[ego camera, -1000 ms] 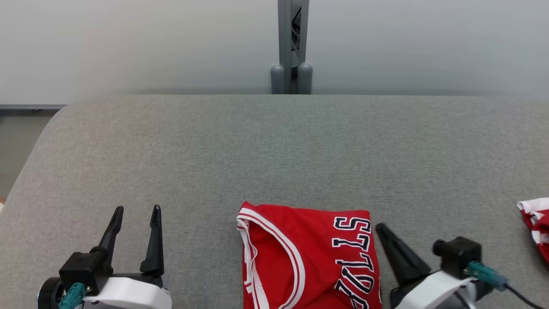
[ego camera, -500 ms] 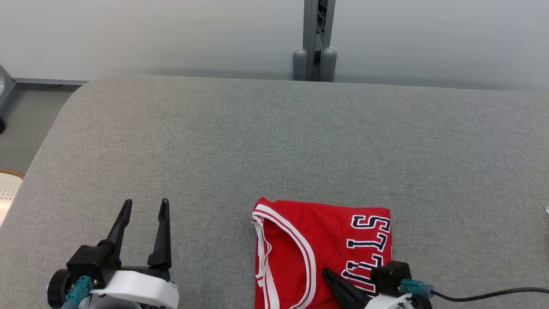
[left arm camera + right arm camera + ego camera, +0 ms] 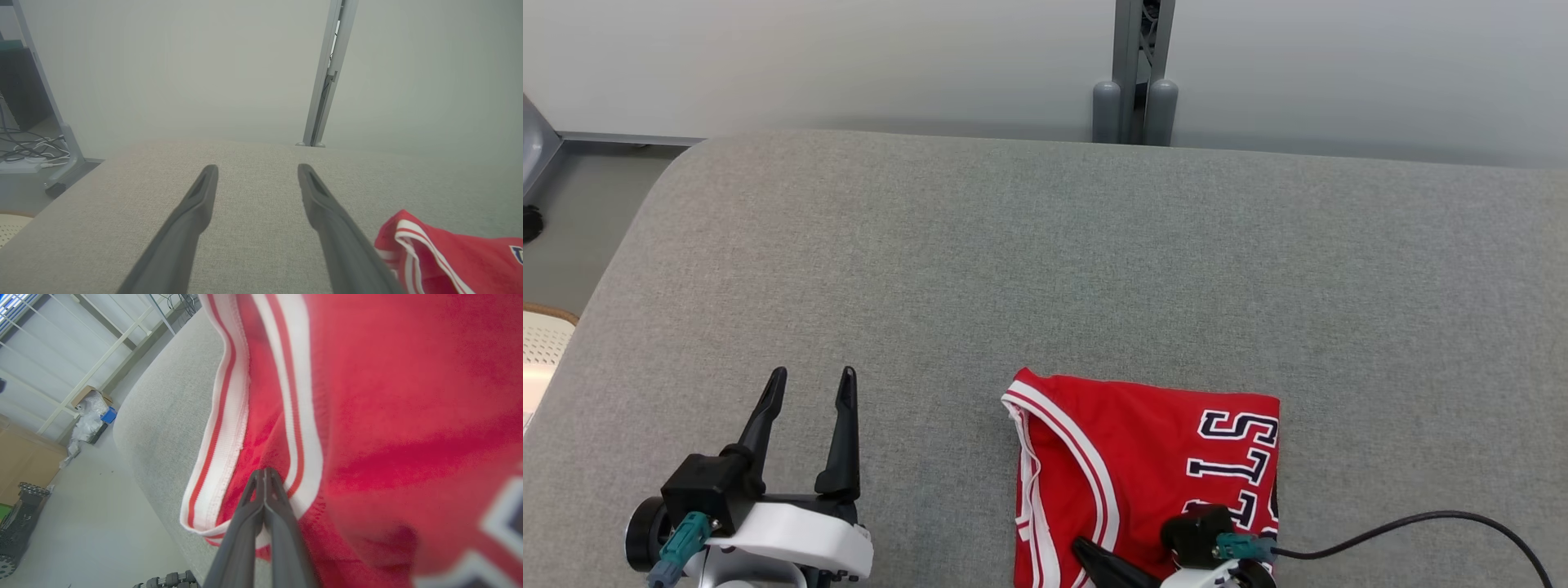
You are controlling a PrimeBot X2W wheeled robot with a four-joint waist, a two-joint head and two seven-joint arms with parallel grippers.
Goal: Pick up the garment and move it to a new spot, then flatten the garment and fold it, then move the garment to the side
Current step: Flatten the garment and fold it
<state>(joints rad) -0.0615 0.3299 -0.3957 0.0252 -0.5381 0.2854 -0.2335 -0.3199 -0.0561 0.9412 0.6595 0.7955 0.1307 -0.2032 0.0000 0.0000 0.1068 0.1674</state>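
Note:
The garment [image 3: 1143,457] is a red jersey with white trim and dark letters, lying folded near the front edge of the grey padded table [image 3: 1013,245]. My right gripper [image 3: 1082,545] is shut, its fingers pressed together and pointing left low over the garment's near part. The right wrist view shows those closed fingertips [image 3: 264,471] against the red cloth [image 3: 388,396] beside the white striped trim, with nothing seen between them. My left gripper [image 3: 814,374] is held open above the table to the left of the garment, apart from it. In the left wrist view it [image 3: 257,167] is empty, the garment [image 3: 449,253] at lower right.
A grey post [image 3: 1135,73] stands behind the table's far edge against a pale wall. Floor and a pale perforated object [image 3: 543,343] lie off the table's left side. A black cable [image 3: 1421,523] trails right from my right wrist.
The camera has shifted. My right gripper has swung from beside the garment's right edge to over its near part, pointing left. The left gripper has stayed open and still.

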